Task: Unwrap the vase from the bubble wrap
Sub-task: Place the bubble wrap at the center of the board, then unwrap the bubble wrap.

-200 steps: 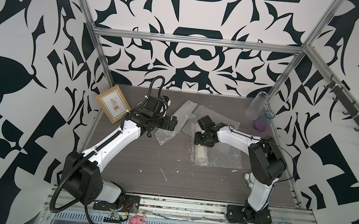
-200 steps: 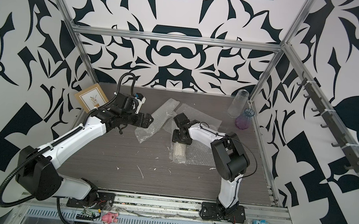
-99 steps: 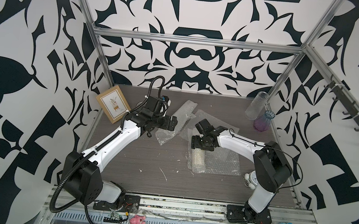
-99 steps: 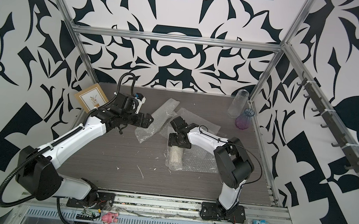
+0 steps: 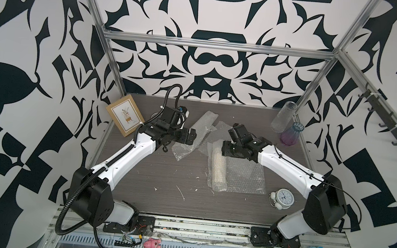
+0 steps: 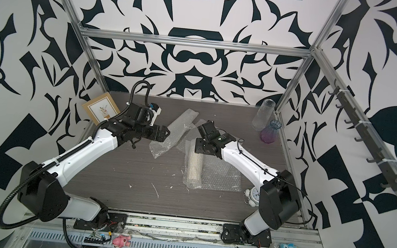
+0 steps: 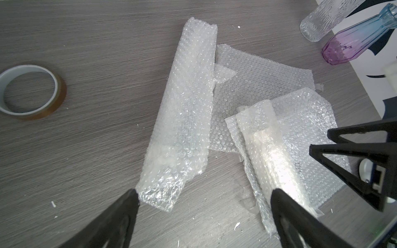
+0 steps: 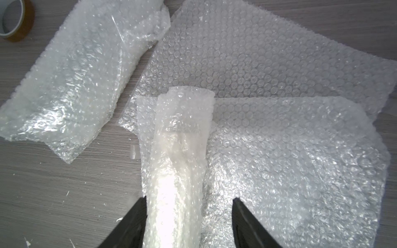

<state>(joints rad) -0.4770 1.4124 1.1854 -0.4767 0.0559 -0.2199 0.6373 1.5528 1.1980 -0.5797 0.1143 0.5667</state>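
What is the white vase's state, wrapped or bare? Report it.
Wrapped: the white vase lies rolled in bubble wrap, one flap spread flat beside it.

The left arm (image 5: 126, 154) and right arm (image 5: 286, 164) both stretch forward and inward, the left gripper (image 7: 204, 191) spread wide, the right gripper (image 8: 189, 198) angled downward, jaws partly parted.

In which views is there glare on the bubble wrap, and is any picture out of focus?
Right wrist view: white glare on the wrapped roll washes out its bubbles, and the picture is slightly soft. Left wrist view: a similar bright patch on the same roll, while the loose bubble wrap stays readable. Both top views: even light, sharp.
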